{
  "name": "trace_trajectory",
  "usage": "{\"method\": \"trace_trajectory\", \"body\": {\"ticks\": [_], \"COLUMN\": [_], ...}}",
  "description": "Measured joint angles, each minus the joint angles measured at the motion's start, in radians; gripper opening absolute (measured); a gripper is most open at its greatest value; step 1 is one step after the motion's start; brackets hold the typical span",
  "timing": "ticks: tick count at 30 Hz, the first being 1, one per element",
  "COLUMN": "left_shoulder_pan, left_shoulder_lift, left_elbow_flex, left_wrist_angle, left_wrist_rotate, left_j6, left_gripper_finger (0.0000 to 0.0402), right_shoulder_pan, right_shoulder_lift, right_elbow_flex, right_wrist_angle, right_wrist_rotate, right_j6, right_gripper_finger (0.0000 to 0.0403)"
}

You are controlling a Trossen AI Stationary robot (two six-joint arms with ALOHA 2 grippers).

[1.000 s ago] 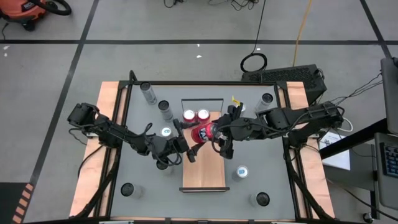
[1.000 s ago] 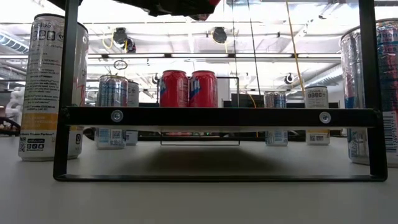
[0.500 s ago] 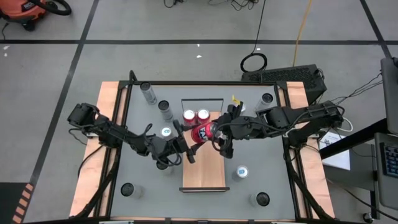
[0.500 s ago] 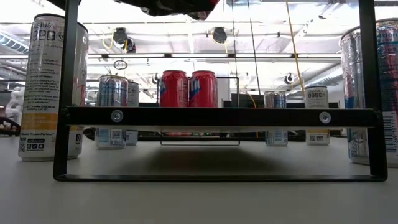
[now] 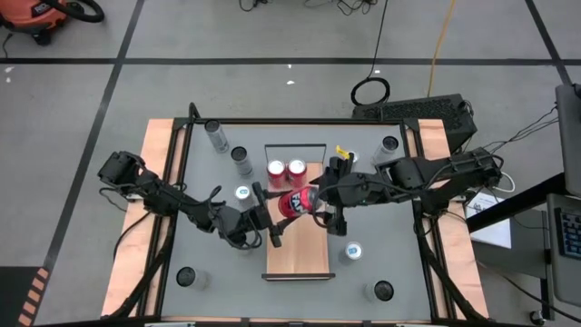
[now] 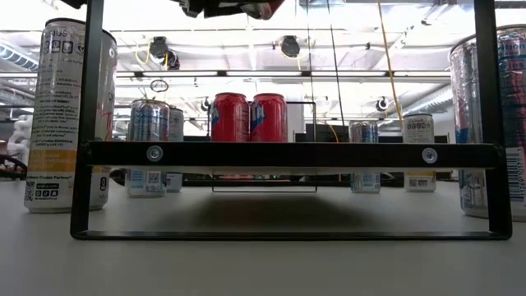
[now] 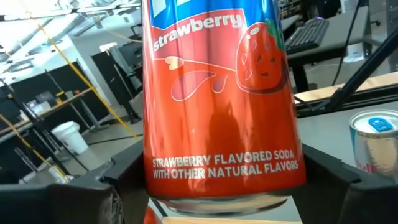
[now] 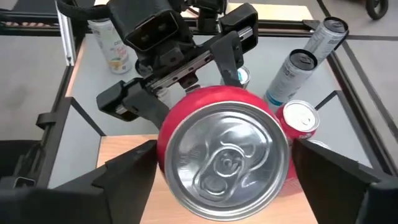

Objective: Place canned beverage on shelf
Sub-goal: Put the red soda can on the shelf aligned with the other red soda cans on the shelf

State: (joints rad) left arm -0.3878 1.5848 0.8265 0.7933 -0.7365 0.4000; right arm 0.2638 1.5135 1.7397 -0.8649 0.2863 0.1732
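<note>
two claws meet above the shelf [image 5: 297, 247]: left claw [image 5: 270, 216] grips the strawberry can [image 5: 297, 203], right claw [image 5: 329, 201] spread wide

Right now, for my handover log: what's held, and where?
Left claw grips the strawberry soda can by its sides near the base; right claw looks open around its top.

Bright overhead lighting, soft shadows, sharp
</note>
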Motion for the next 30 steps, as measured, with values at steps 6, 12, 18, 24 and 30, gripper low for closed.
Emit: {"method": "trace_trajectory", "body": {"ticks": [6,12,18,24,30], "left_shoulder_pan": [-0.011,-0.025,-0.026,-0.025,-0.027], "left_shoulder_lift": [0.0,0.0,0.0,0.0,0.0], "left_elbow_flex": [0.0,0.0,0.0,0.0,0.0], "left_wrist_angle": [0.0,0.005,0.006,0.006,0.006], "left_wrist_rotate": [0.004,0.058,0.146,0.263,0.328], "left_j6": [-0.025,-0.072,-0.145,-0.207,-0.238], "left_gripper_finger": [0.0293,0.0293,0.0293,0.0293,0.0293], "right_shoulder_pan": [0.011,0.032,0.052,0.076,0.098], "right_shoulder_lift": [0.0,-0.002,-0.004,-0.003,-0.017], "right_elbow_flex": [0.0,0.0,-0.064,-0.171,-0.235], "right_wrist_angle": [-0.018,-0.075,-0.056,0.114,0.272], "right_wrist_rotate": [-0.002,-0.005,-0.004,-0.005,-0.081], "right_j6": [-0.029,-0.041,-0.073,-0.144,-0.186], "right_gripper_finger": [0.0336,0.0336,0.0336,0.0336,0.0336]}}
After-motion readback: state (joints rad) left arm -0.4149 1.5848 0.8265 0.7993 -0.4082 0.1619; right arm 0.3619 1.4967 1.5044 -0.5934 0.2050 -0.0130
